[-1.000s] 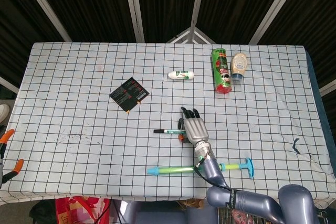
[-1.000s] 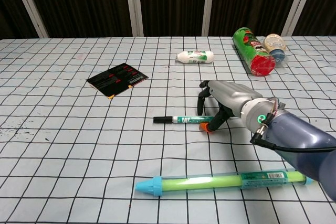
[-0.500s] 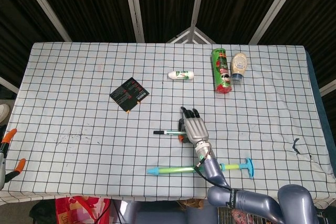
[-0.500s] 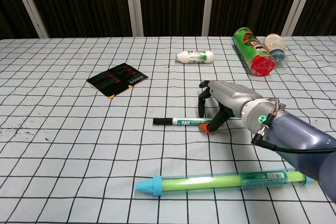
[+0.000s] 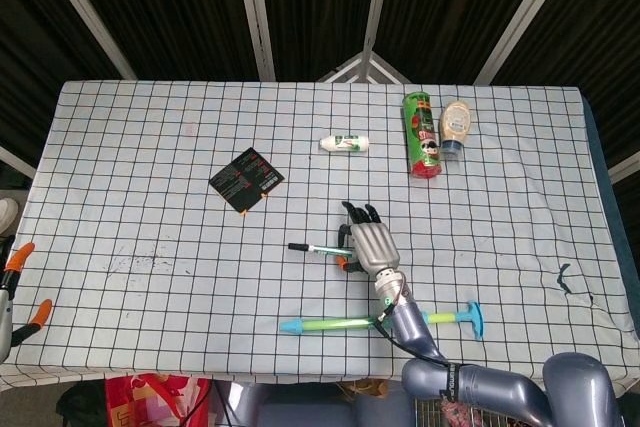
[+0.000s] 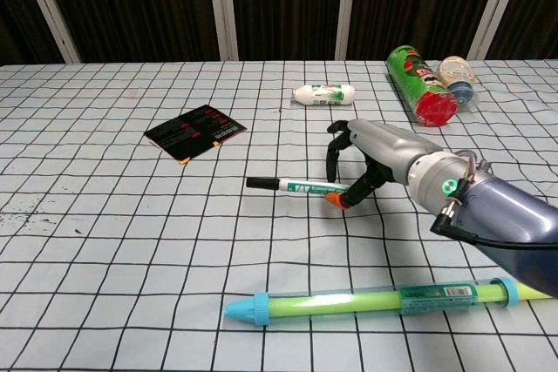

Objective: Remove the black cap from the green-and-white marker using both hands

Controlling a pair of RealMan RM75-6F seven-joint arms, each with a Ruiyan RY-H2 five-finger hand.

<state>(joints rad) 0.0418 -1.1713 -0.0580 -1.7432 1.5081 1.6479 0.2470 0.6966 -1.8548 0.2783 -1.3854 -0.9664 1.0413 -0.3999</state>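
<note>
The green-and-white marker (image 6: 301,187) lies almost level over the checked cloth near the table's middle, with its black cap (image 6: 259,183) pointing left. My right hand (image 6: 384,150) pinches the marker's right end between its orange-tipped thumb and a finger, while its other fingers arch above the barrel. From the head view the marker (image 5: 318,248) sticks out to the left of the right hand (image 5: 368,244). My left hand (image 5: 18,282) shows only as orange-tipped fingers at the far left edge, spread apart, with nothing between them, far from the marker.
A long green tube with blue ends (image 6: 366,298) lies near the front edge, under my right forearm. A black card (image 6: 194,131) sits to the left. At the back are a small white bottle (image 6: 323,93), a green can (image 6: 422,84) on its side, and a jar (image 6: 457,71).
My right hand has closed its pinch on the marker's right end and lifted it slightly off the table. The left hand's fingers at the frame edge shifted a little.
</note>
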